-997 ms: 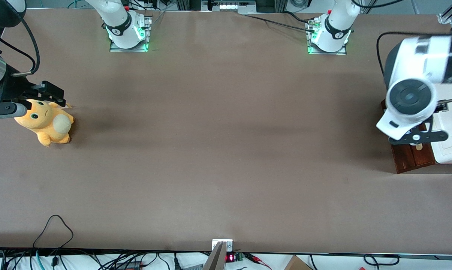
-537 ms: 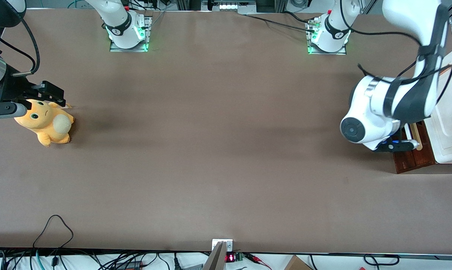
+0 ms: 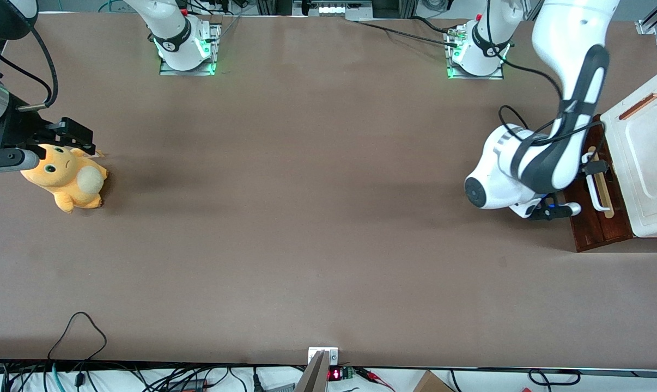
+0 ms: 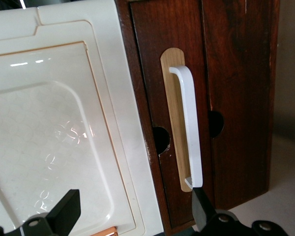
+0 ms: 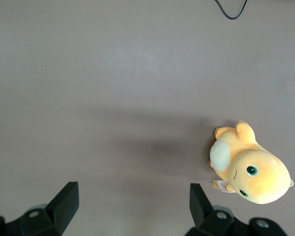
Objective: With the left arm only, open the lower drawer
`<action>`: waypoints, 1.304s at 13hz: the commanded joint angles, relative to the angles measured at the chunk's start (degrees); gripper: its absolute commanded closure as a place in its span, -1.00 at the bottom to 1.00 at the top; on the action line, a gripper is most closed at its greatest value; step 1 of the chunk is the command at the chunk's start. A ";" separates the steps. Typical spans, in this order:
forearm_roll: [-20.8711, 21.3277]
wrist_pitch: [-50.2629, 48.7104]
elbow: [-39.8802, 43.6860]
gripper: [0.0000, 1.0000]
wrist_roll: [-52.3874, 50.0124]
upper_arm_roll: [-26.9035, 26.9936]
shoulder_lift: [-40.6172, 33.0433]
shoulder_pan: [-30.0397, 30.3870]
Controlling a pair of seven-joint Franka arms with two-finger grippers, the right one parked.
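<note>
End effector (image 4: pixel 132 214) wide open and empty at upper drawer's white handle (image 4: pixel 189 128)

The gripper (image 4: pixel 132 216) hangs spread above the cabinet front, one finger (image 4: pixel 201 209) just beside the white loop handle (image 4: pixel 189 128) of the upper drawer. The white boxy top (image 3: pixel 642 163) crowds one side of the handle; the table (image 3: pixel 328 218) in front of the drawer lies bare.

An orange plush toy (image 3: pixel 67 177) lies on the brown tabletop (image 3: pixel 306 218) toward the parked arm's end, apparently on its side; a black cable loop (image 3: pixel 78 332) rests nearer the front camera.
</note>
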 commanded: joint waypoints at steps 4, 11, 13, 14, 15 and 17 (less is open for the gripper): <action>9.49 -0.84 -4.65 -1.00 -1.28 0.08 4.70 -1.35; 11.10 0.83 -5.37 -1.00 -2.33 0.08 6.47 -1.09; 11.45 1.00 -5.28 -1.00 -3.38 0.08 6.65 -0.83; 11.54 1.96 -5.02 -1.00 -3.82 0.08 6.65 -0.74; 11.89 2.23 -4.75 -1.00 -3.91 0.08 7.43 -0.74; 13.90 2.14 -4.05 -1.00 -6.19 0.17 9.02 -0.56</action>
